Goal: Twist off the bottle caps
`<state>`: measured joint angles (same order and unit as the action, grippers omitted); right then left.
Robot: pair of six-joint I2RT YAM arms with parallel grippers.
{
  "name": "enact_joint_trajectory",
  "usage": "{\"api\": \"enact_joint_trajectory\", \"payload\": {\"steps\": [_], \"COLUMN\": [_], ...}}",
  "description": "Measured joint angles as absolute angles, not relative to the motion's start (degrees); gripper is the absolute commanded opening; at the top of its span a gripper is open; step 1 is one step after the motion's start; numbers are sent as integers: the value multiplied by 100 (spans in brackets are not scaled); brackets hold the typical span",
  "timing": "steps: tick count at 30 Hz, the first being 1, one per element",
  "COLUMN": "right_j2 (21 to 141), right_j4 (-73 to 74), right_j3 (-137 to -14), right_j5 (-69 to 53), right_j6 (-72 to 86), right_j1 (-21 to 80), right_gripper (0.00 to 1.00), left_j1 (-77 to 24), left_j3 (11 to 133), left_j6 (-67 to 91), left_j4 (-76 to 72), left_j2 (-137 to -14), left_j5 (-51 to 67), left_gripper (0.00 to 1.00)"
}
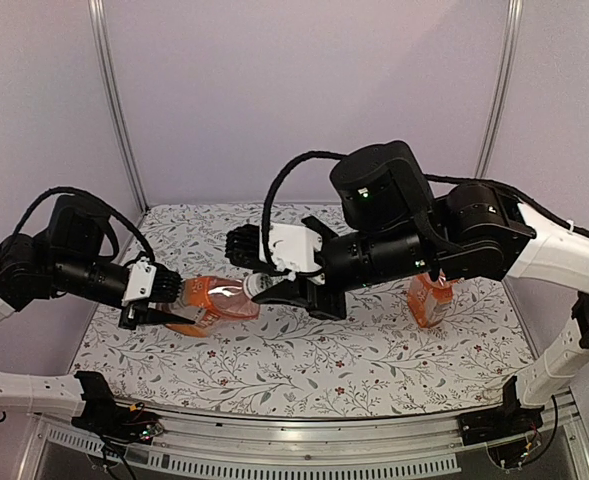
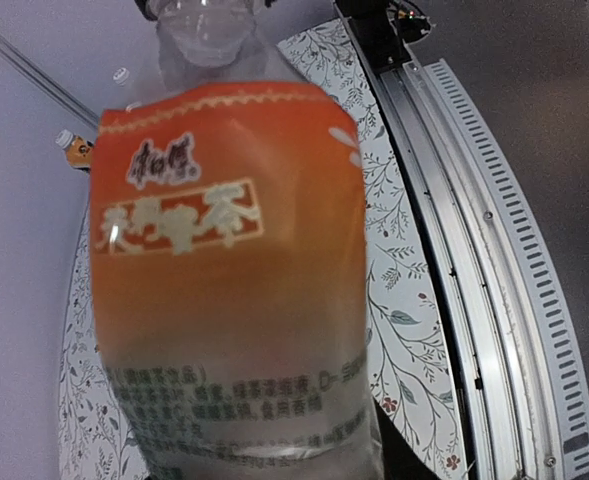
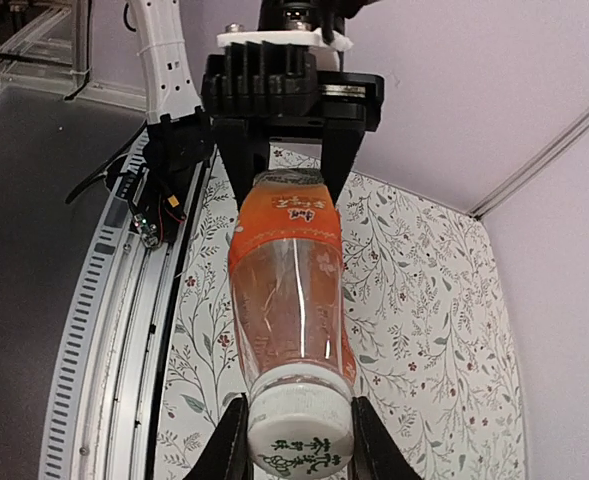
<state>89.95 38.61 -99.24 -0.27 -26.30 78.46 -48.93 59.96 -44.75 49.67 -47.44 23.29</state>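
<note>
White plastic marks the cap (image 3: 299,440), which is clamped between the two fingers of the right end effector (image 1: 265,285); the jaws are drawn in narrow against its sides. The bottle (image 3: 292,290) appears to be held up off the counter (image 1: 374,355), lying nearly level. Its long axis runs left to right between the two arms, with the base toward the left arm and the neck toward the right. Its labelled body is gripped near the base by the left end effector (image 1: 179,305), which is closed on it from both sides.

The cap thus lies straight ahead of the right end effector, on the line of that wrist. A turn of the wrist about the bottle's axis is judged to be what the coming move calls for, with the left grip needed to resist the twist. The thin clear wall may be expected to flex or slip under that load.

No obstacle is seen around the neck. A second bottle (image 1: 429,300) stands on the flower-patterned counter behind the right forearm, well apart from the held one.
</note>
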Motion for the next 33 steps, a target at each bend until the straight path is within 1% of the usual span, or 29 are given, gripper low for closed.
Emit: {"api": "enact_joint_trajectory", "payload": {"steps": [1,2,3,5,6,7,12,16,18,23,24,25,27,28,29,31,33], "right_j2": [8995,8995,8995,8995,8995,8995,8947,8772,8707,8750,8774,8816,8921,8971,9201,9275,9373], "right_j4": [3870,3892,3903,3903,3892,3892,3651,3461,3426,3400,3404,3409,3428,3439,3511,3540,3557], "right_j3": [-9924,-9924,-9924,-9924,-9922,-9922,-9911,-9909,-9981,-10195,-10195,-10195,-10200,-10204,-10315,-10372,-10464], "right_j5": [-23,5,40,89,137,189,528,587,587,569,558,548,486,440,167,62,-132], "right_j6": [-2958,-3264,-3489,-3765,-3863,-3887,-3413,-2357,-1494,1017,1511,1876,2486,2635,3166,3269,3398], "right_j1": [7872,7891,7905,7913,7913,7913,7911,7813,7697,7161,7059,6984,6869,6849,6816,6816,6812], "right_gripper": [12,24,41,73,95,98,99,99,95,86,84,79,72,70,69,64,55], "left_j1": [-4893,-4893,-4890,-4888,-4884,-4880,-4858,-4856,-4853,-4853,-4853,-4853,-4853,-4853,-4853,-4853,-4853], "left_j3": [6001,6003,6003,6005,6007,6007,5994,5878,5800,5673,5658,5647,5640,5638,5627,5623,5616], "left_j6": [-4462,-4456,-4453,-4431,-4399,-4357,-4292,-4309,-4342,-4508,-4543,-4571,-4606,-4619,-4657,-4670,-4689], "left_j4": [5024,5061,5085,5087,5085,5074,4864,4484,4254,3815,3756,3708,3651,3632,3570,3566,3557], "left_j2": [-4744,-4746,-4751,-4764,-4764,-4757,-4709,-4650,-4652,-4694,-4705,-4713,-4727,-4727,-4724,-4724,-4724], "left_j5": [2403,2445,2480,2510,2528,2528,2272,1817,1518,858,786,711,626,593,526,508,475], "left_gripper": [28,27,27,27,27,27,26,26,26,26,26,26,27,27,27,27,27]}}
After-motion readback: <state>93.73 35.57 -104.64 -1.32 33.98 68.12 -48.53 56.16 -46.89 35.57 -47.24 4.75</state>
